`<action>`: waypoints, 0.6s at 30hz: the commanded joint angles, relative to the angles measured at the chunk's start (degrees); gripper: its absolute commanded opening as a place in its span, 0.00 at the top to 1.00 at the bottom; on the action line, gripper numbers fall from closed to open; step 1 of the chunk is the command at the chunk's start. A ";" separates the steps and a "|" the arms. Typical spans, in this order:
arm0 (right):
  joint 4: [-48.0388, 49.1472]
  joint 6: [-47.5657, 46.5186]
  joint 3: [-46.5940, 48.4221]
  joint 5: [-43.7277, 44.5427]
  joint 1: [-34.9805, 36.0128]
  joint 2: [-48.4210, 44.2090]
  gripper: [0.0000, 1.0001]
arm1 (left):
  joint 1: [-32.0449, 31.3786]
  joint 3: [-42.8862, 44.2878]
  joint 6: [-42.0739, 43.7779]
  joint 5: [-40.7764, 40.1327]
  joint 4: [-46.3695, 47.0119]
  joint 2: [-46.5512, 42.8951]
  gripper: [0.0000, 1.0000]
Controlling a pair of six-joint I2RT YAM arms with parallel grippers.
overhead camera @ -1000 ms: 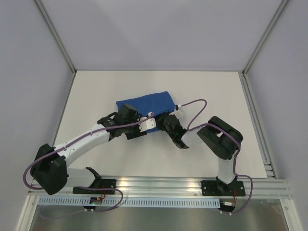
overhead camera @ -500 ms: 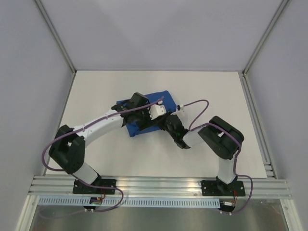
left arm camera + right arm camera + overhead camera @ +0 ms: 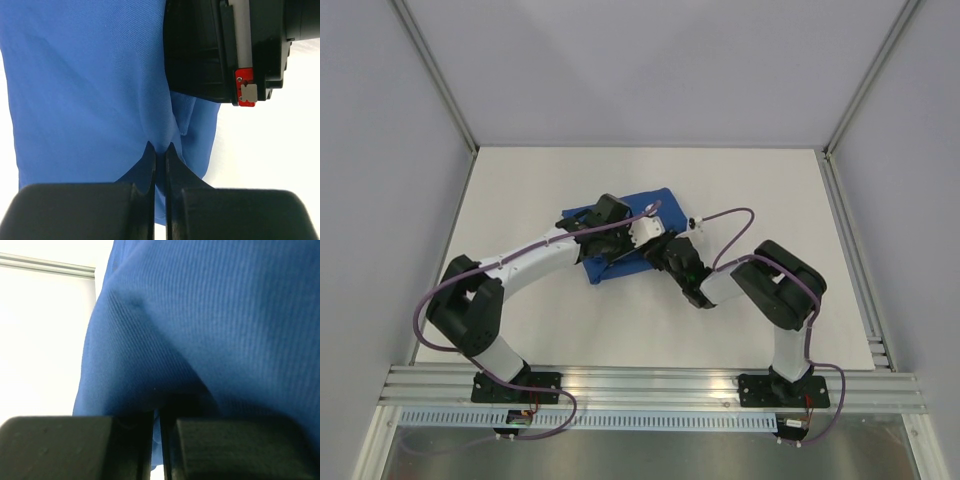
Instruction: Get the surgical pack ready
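The surgical pack (image 3: 658, 198) is a royal-blue cloth bundle lying mid-table, largely covered by both wrists in the top view. My left gripper (image 3: 636, 250) reaches over it from the left. In the left wrist view its jaws (image 3: 160, 150) are shut on a raised fold of the blue cloth (image 3: 90, 90), near the bundle's edge. My right gripper (image 3: 657, 256) comes in from the right. Its jaws (image 3: 159, 415) are shut on the cloth (image 3: 210, 315), with blue fabric showing in the narrow slit between them. Whatever is inside the bundle is hidden.
The right gripper's black body (image 3: 210, 50) sits close to the left fingertips. White tabletop (image 3: 570, 330) surrounds the bundle. Aluminium frame posts (image 3: 840, 130) stand at the table's corners and a rail (image 3: 650, 385) runs along the near edge.
My left arm shifted a little way across above the cloth. Its jaws, open earlier, have closed on a fold. The right gripper kept its hold.
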 commanded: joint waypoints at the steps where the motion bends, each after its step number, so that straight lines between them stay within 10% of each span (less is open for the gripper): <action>1: 1.83 -0.17 2.84 2.88 -1.23 1.60 0.91 | -0.30 -0.11 0.42 1.63 1.16 -3.32 1.00; 18: -2.66 -1.14 3.72 10.96 -7.82 1.60 0.89 | -0.21 -5.12 6.93 0.93 1.51 -10.09 1.00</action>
